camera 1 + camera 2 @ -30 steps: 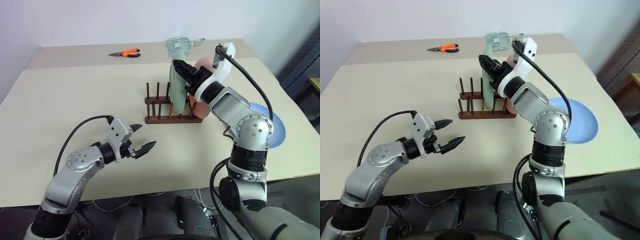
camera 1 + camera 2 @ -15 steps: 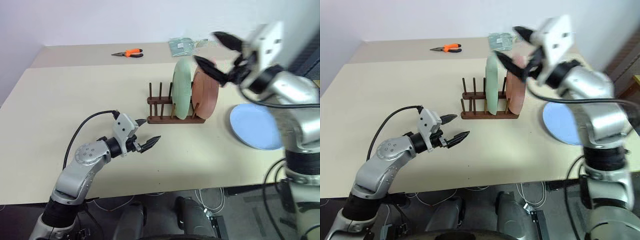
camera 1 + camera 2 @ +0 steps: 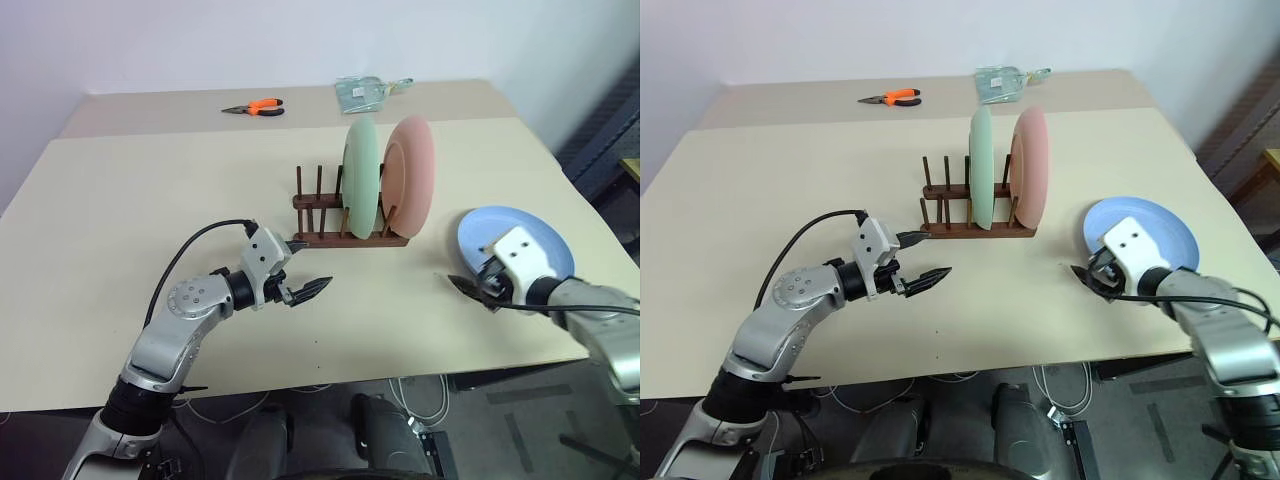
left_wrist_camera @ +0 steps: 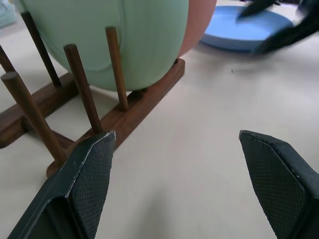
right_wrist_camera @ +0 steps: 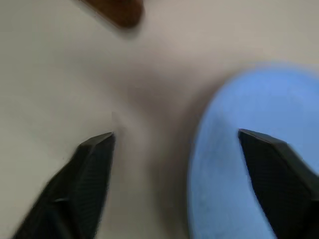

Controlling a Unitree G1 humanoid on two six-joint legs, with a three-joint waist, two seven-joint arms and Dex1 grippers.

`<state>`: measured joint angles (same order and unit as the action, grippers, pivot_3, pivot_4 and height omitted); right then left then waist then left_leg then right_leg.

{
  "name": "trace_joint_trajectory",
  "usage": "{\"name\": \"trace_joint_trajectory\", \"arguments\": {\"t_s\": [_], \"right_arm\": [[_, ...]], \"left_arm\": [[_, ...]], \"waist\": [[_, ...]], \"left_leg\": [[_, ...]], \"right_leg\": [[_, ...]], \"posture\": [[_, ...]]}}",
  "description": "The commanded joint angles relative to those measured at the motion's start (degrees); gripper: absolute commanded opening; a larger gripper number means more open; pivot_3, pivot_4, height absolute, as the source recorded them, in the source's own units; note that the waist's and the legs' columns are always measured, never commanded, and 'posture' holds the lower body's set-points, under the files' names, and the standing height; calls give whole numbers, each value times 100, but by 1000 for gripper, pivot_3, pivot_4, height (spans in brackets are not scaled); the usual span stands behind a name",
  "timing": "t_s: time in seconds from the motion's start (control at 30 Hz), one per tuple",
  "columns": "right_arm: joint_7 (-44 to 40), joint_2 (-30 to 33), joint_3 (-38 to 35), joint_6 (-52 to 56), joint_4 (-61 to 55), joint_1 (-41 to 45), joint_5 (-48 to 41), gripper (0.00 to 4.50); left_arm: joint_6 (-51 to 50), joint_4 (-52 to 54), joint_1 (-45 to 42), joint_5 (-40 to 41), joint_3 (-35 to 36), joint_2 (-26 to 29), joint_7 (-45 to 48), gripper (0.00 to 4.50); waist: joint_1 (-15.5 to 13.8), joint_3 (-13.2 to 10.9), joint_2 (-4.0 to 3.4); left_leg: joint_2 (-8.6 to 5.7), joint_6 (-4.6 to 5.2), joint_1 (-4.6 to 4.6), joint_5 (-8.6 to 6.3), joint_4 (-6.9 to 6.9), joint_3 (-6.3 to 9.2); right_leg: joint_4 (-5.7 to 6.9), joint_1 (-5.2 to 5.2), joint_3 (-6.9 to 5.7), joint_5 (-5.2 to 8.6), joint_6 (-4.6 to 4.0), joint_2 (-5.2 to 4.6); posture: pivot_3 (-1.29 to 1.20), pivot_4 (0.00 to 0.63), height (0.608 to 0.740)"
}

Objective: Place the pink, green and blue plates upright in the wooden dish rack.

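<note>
In the left eye view, the wooden dish rack (image 3: 348, 222) stood a little right of the middle of the frame on the big pale table (image 3: 120, 230). The green plate (image 3: 360, 178) stood upright in the rack, and the pink plate (image 3: 411, 176) stood upright just beside it at the rack's right end. The blue plate (image 3: 516, 240) lay flat on the table at the right of the frame, apart from the rack. The left gripper (image 3: 303, 281) was in the lower middle of the frame, just in front of the rack, with its two fingers spread apart and nothing between them. The right gripper (image 3: 474, 287) was low at the lower right, at the near left edge of the blue plate, with its fingers apart and nothing in them. Orange pliers (image 3: 253, 106) lay at the top of the frame, and a clear packet (image 3: 366, 91) lay to their right. The right eye view showed the same things. In the left wrist view, the left gripper's fingers (image 4: 84, 184) stood wide apart over bare table, with the rack's pegs and the green plate in the upper left. In the right wrist view, one finger (image 5: 269, 172) was over the blue plate and the other was over the table, holding nothing.
</note>
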<state>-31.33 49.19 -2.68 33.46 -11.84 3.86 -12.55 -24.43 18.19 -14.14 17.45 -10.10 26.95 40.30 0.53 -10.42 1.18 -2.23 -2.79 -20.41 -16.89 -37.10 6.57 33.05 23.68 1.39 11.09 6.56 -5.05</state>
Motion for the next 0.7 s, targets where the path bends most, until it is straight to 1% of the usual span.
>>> {"name": "trace_joint_trajectory", "arguments": {"t_s": [0.03,0.07,0.1,0.17,0.2,0.37,0.43,0.47,0.57,0.6,0.63,0.7], "right_arm": [[224,-75,139,60,318,177,434,2234],[244,-106,119,127,383,245,446,1792],[249,-123,102,165,425,286,467,1212],[263,-148,77,209,497,359,514,214],[288,-133,38,182,481,436,554,95],[623,31,-243,-450,480,1070,987,95],[846,31,-623,-795,479,2001,904,95],[895,20,-729,-901,487,2326,866,95],[834,-622,-1130,-733,123,3753,-214,95],[818,-941,-1234,-430,-76,4204,-761,95],[786,-1181,-1287,-165,-221,4507,-1162,95],[941,-1856,-1400,530,-589,5035,-2307,95]], "left_arm": [[111,159,6,-39,100,41,3,4076],[99,184,37,-39,128,55,-8,4076],[87,207,57,-39,144,59,-19,4076],[74,241,87,-40,164,57,-38,4076],[74,257,107,-55,157,52,-55,4076],[46,285,139,-49,162,38,-113,4076],[60,278,166,-53,173,63,-103,4076],[66,264,169,-55,180,70,-96,4076],[132,176,177,-107,217,108,-85,4076],[160,143,178,-119,246,113,-95,4076],[195,106,170,-134,274,113,-107,4076],[292,34,187,-169,378,131,-139,4076]], "waist": [[3,2,5],[3,2,5],[-2,3,5],[-3,3,7],[3,4,9],[8,-2,0],[38,-15,-24],[58,-21,-34],[67,-26,-44],[71,-26,-44],[58,-22,-42],[45,-11,-23]], "left_leg": [[0,0,3,0,-1,-1],[0,0,2,0,-5,0],[0,0,5,0,-6,0],[0,0,6,0,-7,2],[0,0,6,0,-7,2],[-1,0,3,0,-6,1],[-1,0,2,0,-5,1],[-1,0,1,0,-5,-6],[5,0,4,0,4,-9],[9,0,6,0,10,-4],[15,0,8,0,15,2],[24,1,7,0,15,18]], "right_leg": [[0,-3,1,0,1,0],[0,-4,1,-1,1,1],[1,-7,1,0,1,0],[0,-11,0,0,2,0],[0,-12,0,0,2,1],[0,-7,0,0,2,0],[1,-3,0,0,3,1],[2,1,5,-2,3,1],[7,7,7,-3,3,6],[8,8,6,-4,2,13],[9,8,4,-6,2,20],[12,7,-5,-25,-3,34]], "posture": [[0,150,740],[0,150,740],[0,150,740],[0,150,740],[0,150,740],[0,150,740],[0,150,740],[0,150,740],[0,150,740],[0,150,740],[0,150,740],[0,150,740]]}}
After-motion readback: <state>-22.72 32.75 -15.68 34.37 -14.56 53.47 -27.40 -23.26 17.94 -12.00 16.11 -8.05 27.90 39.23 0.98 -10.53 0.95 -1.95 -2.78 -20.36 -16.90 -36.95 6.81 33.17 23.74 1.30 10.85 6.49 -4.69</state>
